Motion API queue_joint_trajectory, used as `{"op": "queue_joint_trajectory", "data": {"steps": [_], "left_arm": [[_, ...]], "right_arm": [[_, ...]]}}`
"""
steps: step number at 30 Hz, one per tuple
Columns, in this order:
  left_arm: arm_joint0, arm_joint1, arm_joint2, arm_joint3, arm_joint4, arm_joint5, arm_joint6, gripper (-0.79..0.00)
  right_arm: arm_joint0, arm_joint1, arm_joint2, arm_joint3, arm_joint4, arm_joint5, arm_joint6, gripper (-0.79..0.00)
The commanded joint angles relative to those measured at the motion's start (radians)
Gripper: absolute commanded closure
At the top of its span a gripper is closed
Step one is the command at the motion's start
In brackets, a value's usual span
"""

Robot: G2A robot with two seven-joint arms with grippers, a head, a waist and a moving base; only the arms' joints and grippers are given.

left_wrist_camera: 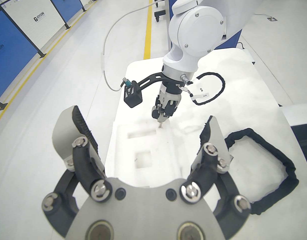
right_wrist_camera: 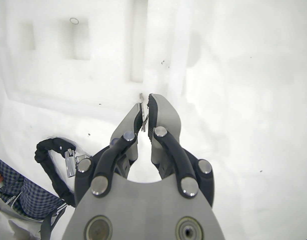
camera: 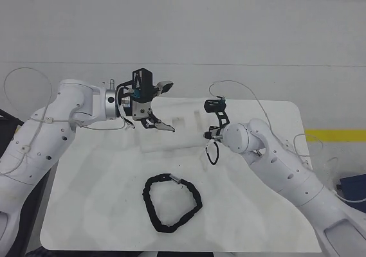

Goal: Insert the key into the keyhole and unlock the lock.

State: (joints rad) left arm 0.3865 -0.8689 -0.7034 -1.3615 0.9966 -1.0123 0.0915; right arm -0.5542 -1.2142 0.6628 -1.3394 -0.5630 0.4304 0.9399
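Key is pinched edge-on between the pads of the right tool, which is closed narrowly around it. The key's tip pokes out towards the white foam tray, just beside the end of a long narrow recess. I cannot tell whether the tip touches the foam.

The right arm comes in from the desk's right side with its wrist bent steeply, so the tool points slantwise down at the tray.

The left arm is folded at the elbow. Its forearm lies level over the far left part of the desk, and its wrist is turned towards the other arm. The left tool hangs above the tray's left edge, spread wide and holding nothing.

The lock, a black sleeved cable loop with a metal body, lies flat on the desk on the near side of the tray, apart from both tools.
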Motion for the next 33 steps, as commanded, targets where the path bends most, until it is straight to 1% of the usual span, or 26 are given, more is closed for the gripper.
{"op": "queue_joint_trajectory", "data": {"steps": [1, 4, 6, 8, 9, 10, 11, 19, 25, 29, 33], "left_arm": [[0.000, 0.000, 0.000, 0.000, 0.000, 0.000, 0.000, -0.785], [0.000, 0.000, 0.000, 0.000, 0.000, 0.000, 0.000, -0.785], [0.000, 0.000, 0.000, 0.000, 0.000, 0.000, 0.000, -0.785], [0.000, 0.000, 0.000, 0.000, 0.000, 0.000, 0.000, -0.785], [0.000, 0.000, 0.000, 0.000, 0.000, 0.000, 0.000, -0.785], [0.000, 0.000, 0.000, 0.000, 0.000, 0.000, 0.000, -0.785], [0.000, 0.000, 0.000, 0.000, 0.000, 0.000, 0.000, -0.785], [0.000, 0.000, 0.000, 0.000, 0.000, 0.000, 0.000, -0.785], [0.000, 0.000, 0.000, 0.000, 0.000, 0.000, 0.000, -0.785], [0.000, 0.000, 0.000, 0.000, 0.000, 0.000, 0.000, -0.785], [0.000, 0.000, 0.000, 0.000, 0.000, 0.000, 0.000, -0.785]], "right_arm": [[-0.005, 0.003, 0.013, -0.019, -0.014, 0.013, 0.011, 0.000], [-0.024, 0.012, 0.048, -0.055, -0.017, 0.013, 0.013, 0.000], [-0.054, 0.021, 0.097, -0.081, 0.030, -0.023, -0.001, 0.000], [-0.094, 0.035, 0.160, -0.103, 0.094, -0.093, -0.016, 0.000], [-0.124, 0.041, 0.205, -0.114, 0.171, -0.160, -0.026, 0.000], [-0.148, 0.051, 0.245, -0.108, 0.195, -0.208, -0.032, 0.000], [-0.167, 0.062, 0.276, -0.113, 0.186, -0.234, -0.032, 0.000], [-0.379, 0.122, 0.559, -0.268, 0.360, -0.495, -0.063, 0.000], [-0.536, 0.151, 0.741, -0.400, 0.447, -0.620, -0.092, 0.000], [-0.608, 0.162, 0.817, -0.459, 0.504, -0.677, -0.087, 0.000], [-0.645, 0.165, 0.849, -0.473, 0.588, -0.747, -0.089, 0.000]]}}
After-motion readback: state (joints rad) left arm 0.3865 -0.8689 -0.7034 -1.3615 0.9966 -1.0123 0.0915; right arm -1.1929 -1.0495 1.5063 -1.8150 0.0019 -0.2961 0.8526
